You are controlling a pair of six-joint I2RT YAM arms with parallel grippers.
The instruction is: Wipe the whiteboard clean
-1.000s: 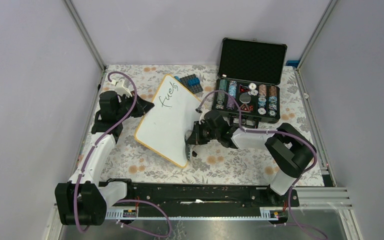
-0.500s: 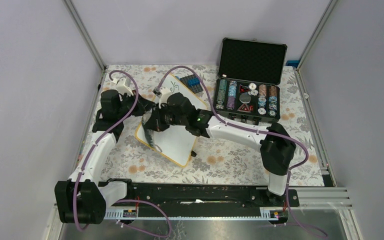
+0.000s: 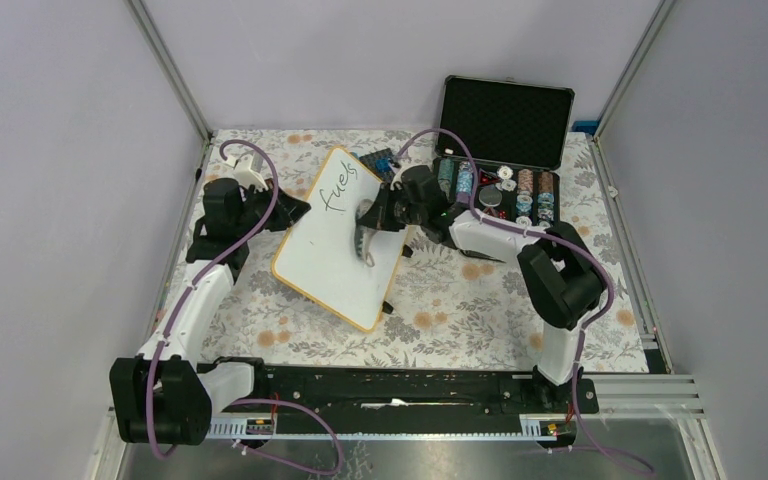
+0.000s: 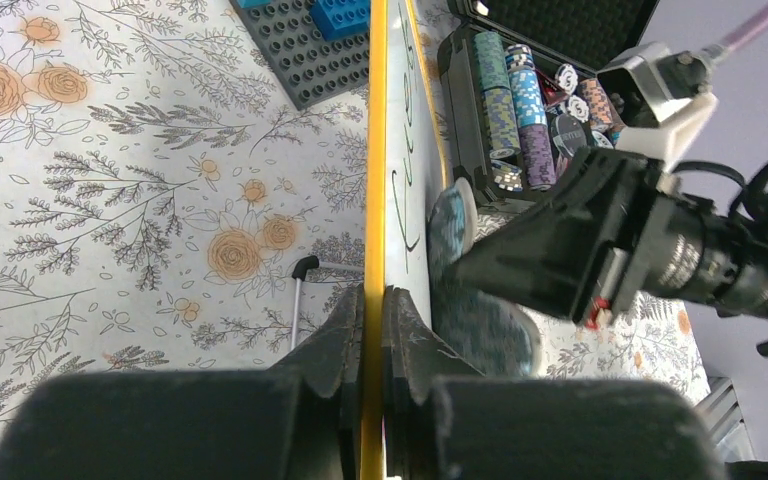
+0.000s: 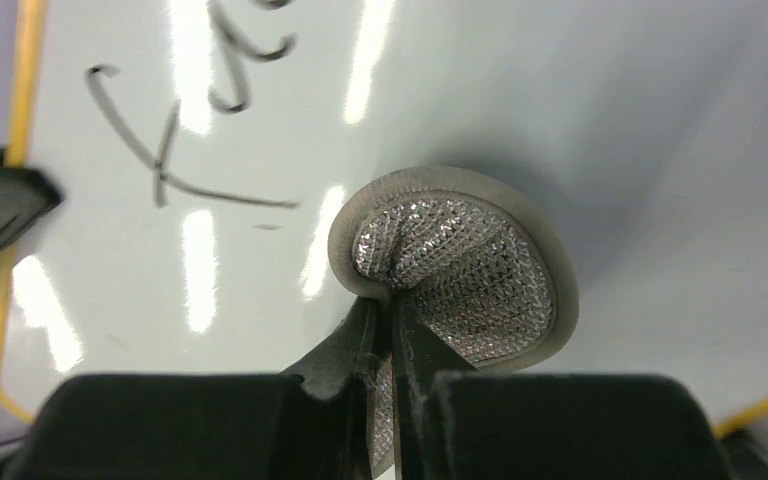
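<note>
The whiteboard (image 3: 325, 255) is held tilted over the floral table, with black handwriting (image 3: 343, 190) near its far end. My left gripper (image 3: 295, 211) is shut on its left yellow rim (image 4: 376, 150), which the left wrist view shows edge-on between the jaws (image 4: 373, 300). My right gripper (image 3: 370, 228) is shut on a grey glittery eraser pad (image 5: 460, 260), pressed on the white surface (image 5: 580, 100) just right of the writing (image 5: 185, 150). The pad also shows in the left wrist view (image 4: 475, 310).
An open black chip case (image 3: 500, 150) full of chips stands at the back right, close behind my right arm. A grey studded plate with blue bricks (image 3: 380, 162) lies by the board's far end. A thin white rod with a black tip (image 4: 298, 290) lies under the board.
My right gripper with the pad swept from the board's near right edge across to its left side, then back up to the far right beside the writing. The left gripper kept its hold.
</note>
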